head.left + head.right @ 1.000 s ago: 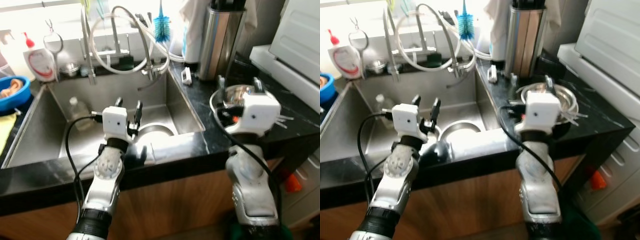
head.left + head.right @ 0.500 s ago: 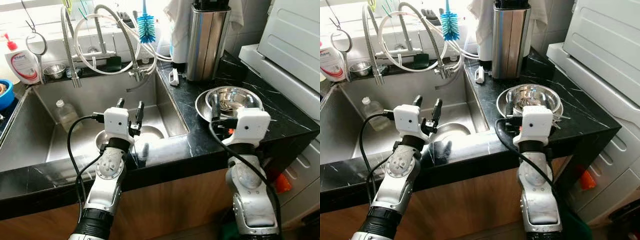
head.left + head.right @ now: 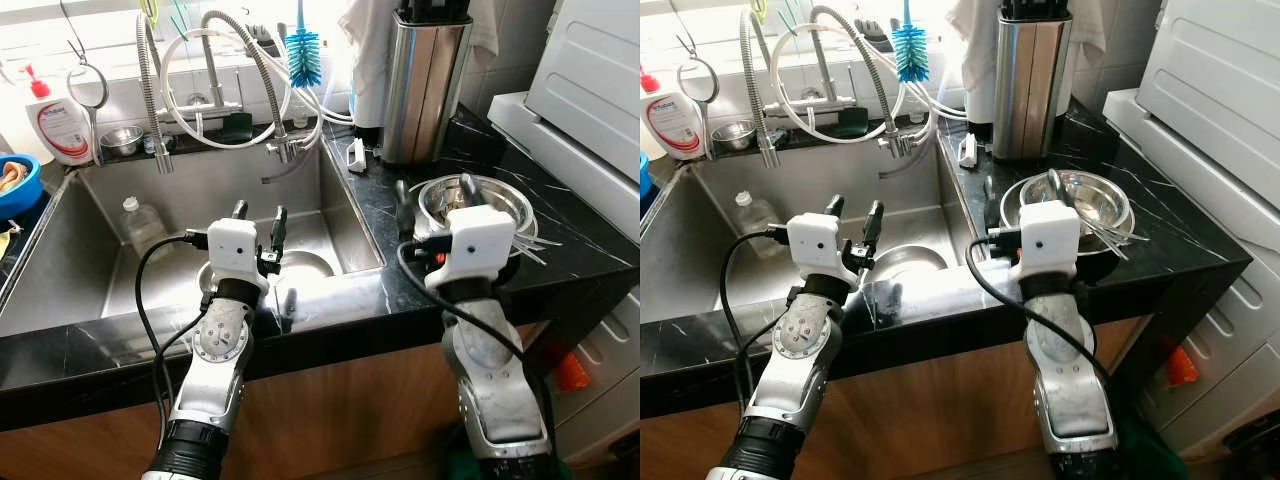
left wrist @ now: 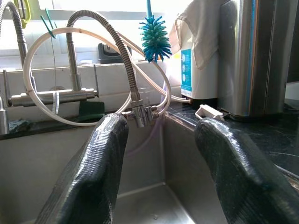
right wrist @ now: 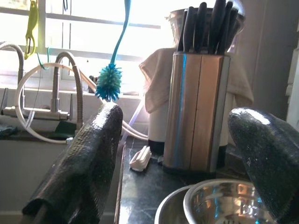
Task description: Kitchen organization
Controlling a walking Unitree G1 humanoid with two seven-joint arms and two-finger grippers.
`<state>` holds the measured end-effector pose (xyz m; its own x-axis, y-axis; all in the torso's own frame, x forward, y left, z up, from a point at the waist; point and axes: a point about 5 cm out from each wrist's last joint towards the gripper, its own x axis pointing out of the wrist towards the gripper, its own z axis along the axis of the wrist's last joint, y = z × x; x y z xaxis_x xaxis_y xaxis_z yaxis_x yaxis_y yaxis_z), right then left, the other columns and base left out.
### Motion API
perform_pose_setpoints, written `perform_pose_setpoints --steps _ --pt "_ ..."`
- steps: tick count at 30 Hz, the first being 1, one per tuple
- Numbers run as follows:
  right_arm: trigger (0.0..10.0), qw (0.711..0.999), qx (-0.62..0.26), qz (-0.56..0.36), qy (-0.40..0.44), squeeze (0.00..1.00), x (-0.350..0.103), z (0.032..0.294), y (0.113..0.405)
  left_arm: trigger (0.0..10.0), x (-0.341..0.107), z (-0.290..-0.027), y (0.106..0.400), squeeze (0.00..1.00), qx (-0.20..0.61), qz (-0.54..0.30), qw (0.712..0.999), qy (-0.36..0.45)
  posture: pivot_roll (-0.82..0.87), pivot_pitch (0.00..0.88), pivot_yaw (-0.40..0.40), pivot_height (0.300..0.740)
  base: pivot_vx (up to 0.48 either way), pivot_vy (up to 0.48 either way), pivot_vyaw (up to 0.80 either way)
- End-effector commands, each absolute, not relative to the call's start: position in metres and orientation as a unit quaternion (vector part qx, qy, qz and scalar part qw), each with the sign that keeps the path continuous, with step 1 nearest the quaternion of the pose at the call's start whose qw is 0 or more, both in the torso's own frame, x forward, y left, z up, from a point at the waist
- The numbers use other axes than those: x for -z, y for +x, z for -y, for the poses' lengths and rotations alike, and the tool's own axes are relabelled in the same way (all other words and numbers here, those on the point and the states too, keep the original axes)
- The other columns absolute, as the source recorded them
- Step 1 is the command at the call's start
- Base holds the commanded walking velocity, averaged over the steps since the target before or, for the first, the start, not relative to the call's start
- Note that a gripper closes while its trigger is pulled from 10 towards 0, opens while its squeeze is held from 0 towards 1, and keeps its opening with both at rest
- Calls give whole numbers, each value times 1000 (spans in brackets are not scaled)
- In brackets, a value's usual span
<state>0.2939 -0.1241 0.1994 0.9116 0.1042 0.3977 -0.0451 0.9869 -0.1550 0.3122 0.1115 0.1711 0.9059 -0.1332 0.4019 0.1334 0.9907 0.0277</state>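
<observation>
So both arms are up over the front edge of the black counter [image 3: 395, 215]. The left tool [image 3: 256, 215] hovers above the sink [image 3: 60, 260], fingers spread and holding nothing, right over a steel bowl [image 3: 300, 265] sitting on the sink bottom. The right tool [image 3: 1022, 193] is also spread wide and empty, poised just in front of the stacked metal bowls [image 3: 1095, 200] near the counter's right end. My guess is it's lining up to grab those bowls, which look like they hold some utensils. A knife block [image 3: 1032, 75] stands at the back edge behind them, and a plastic bottle [image 3: 140, 222] lies in the sink's far left.
</observation>
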Motion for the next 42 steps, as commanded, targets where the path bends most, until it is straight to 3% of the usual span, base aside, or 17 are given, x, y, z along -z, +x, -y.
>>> perform_pose_setpoints --steps 1,12,26,42 --pt "10000 973 -36 218 -63 0 -205 124 296 10000 -175 -113 315 0 63 214 975 -3 -162 0 34 740 0 0 0" --pt "10000 970 -55 230 -53 0 -209 114 298 10000 -177 -114 314 0 60 222 973 -5 -152 0 25 740 0 436 0" --pt "10000 979 -8 195 -66 0 -190 129 294 10000 -178 -111 316 0 66 221 973 2 -176 0 46 740 0 0 0" --pt "10000 990 8 127 -57 0 -153 137 285 10000 -178 -112 316 0 72 219 973 5 -175 0 51 740 0 0 -500"
